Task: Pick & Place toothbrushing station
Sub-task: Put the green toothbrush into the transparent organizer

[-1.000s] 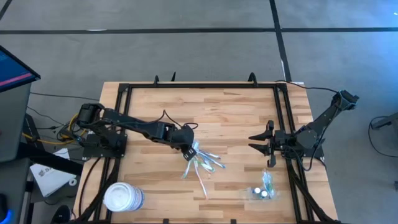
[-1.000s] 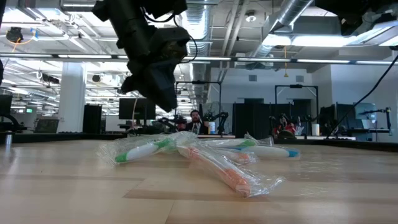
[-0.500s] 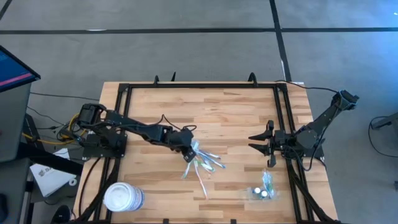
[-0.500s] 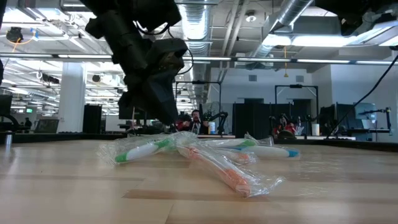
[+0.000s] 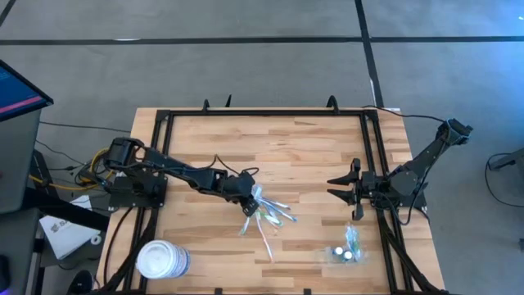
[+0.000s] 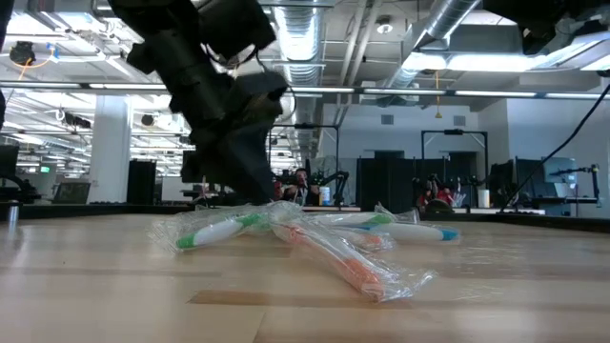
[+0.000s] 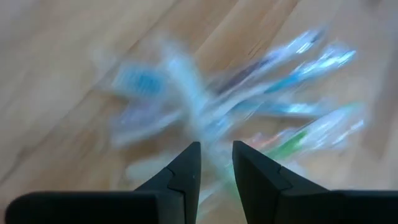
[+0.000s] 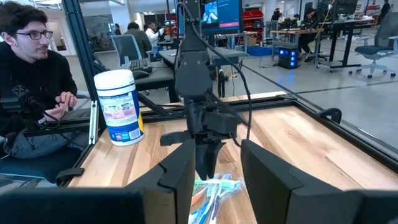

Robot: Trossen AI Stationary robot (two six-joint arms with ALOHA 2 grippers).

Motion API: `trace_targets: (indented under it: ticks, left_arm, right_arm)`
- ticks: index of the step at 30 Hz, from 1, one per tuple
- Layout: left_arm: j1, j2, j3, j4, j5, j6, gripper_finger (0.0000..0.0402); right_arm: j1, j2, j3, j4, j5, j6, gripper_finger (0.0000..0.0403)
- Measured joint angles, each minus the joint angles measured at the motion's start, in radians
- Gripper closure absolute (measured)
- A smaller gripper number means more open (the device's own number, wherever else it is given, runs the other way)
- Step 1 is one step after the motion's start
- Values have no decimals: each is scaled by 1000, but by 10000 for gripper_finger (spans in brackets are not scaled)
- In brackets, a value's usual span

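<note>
The toothbrushing station (image 5: pixel 345 250), a small see-through holder, lies on the table near its front right, and no gripper touches it. Mid-table lies a loose pile of plastic-wrapped toothbrushes (image 5: pixel 268 215) (image 6: pixel 305 238). My left gripper (image 5: pixel 252 195) (image 7: pixel 216 152) slants down over the pile's far-left end, open by a narrow gap with nothing between its fingers. My right gripper (image 5: pixel 337 188) (image 8: pixel 214 152) hangs open and level at the table's right side, pointing at the pile. My left gripper's fingertips (image 6: pixel 255 193) stand right at the far-left end of the pile's wrap (image 6: pixel 276 208), coming slanting from above and the table's left. Whether they touch the wrap I cannot tell; the wrist view is blurred.
A large white round tub (image 5: pixel 162 260) (image 8: pixel 119 106) stands at the front left corner. A black frame (image 5: pixel 262 113) runs round the table. A person (image 8: pixel 31 74) sits beyond the table's front side. Bare wood lies at the far half.
My left gripper has sunk toward the toothbrush pile and tipped a little, coming down close over the pile's far-left end. The pile lies where it was.
</note>
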State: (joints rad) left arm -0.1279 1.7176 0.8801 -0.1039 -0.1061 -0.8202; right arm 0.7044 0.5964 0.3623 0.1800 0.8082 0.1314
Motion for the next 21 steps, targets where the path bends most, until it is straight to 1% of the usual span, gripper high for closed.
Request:
trace_targets:
  ticks: [7, 10, 13, 16, 17, 21]
  left_arm:
    - [-7, 45, -1, 36, 6, -1, 314]
    - [-7, 45, 0, 39, 6, -1, 318]
    - [-7, 45, 0, 43, 4, -4, 343]
    - [-7, 45, 0, 47, 0, -4, 385]
    - [-7, 45, 0, 48, -2, -3, 392]
    - [-7, 44, 0, 66, -19, -1, 396]
  right_arm:
    - [0, 0, 0, 0, 0, 0, 282]
    - [0, -1, 0, 0, 0, -1, 282]
    - [-1, -1, 0, 0, 0, -1, 282]
    - [0, 0, 0, -1, 0, -1, 282]
    - [0, 0, 0, -1, 0, -1, 282]
    - [0, 0, 0, -1, 0, -1, 282]
